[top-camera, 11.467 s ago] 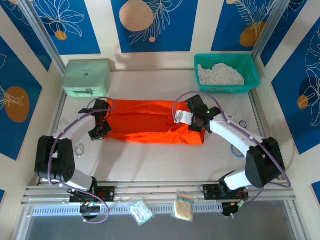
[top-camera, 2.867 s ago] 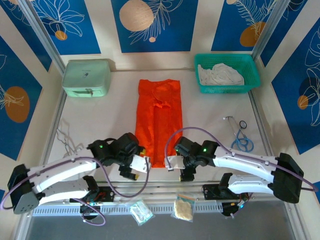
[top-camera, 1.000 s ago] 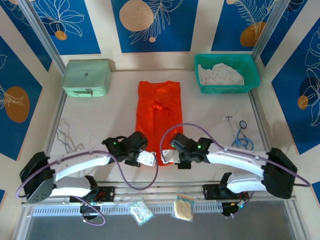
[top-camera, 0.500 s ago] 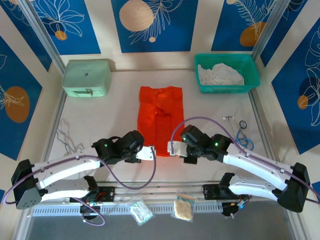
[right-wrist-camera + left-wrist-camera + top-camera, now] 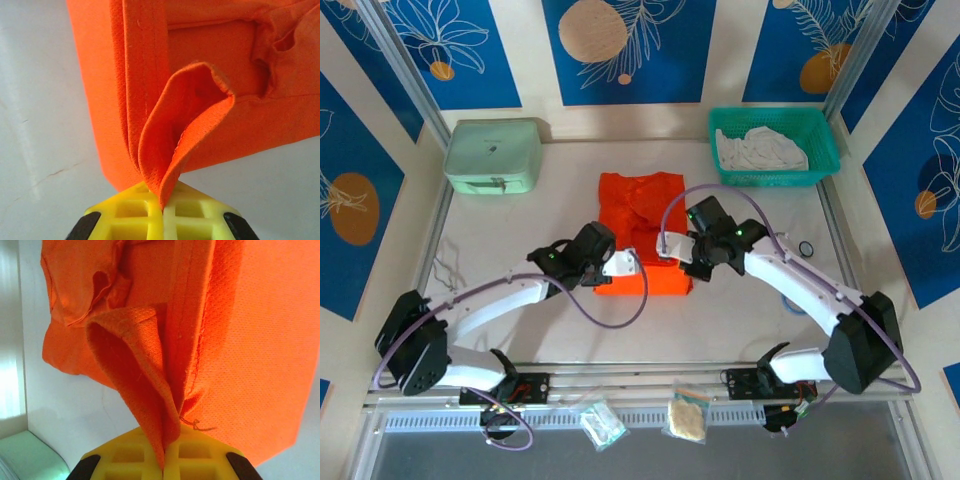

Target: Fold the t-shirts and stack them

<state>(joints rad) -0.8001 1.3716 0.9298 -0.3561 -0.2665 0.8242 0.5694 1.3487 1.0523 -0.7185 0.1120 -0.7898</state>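
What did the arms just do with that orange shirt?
The left gripper and right gripper, each shut on the near end of the orange shirt, carried it away from the robot, folding the strip in half. The mint case, basket and white shirt stayed put.

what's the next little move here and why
Probably carry the pinched hem toward the far edge of the orange t-shirt, then lower it. The left gripper and right gripper are both shut on lifted cloth partway along the shirt, so the fold looks unfinished.
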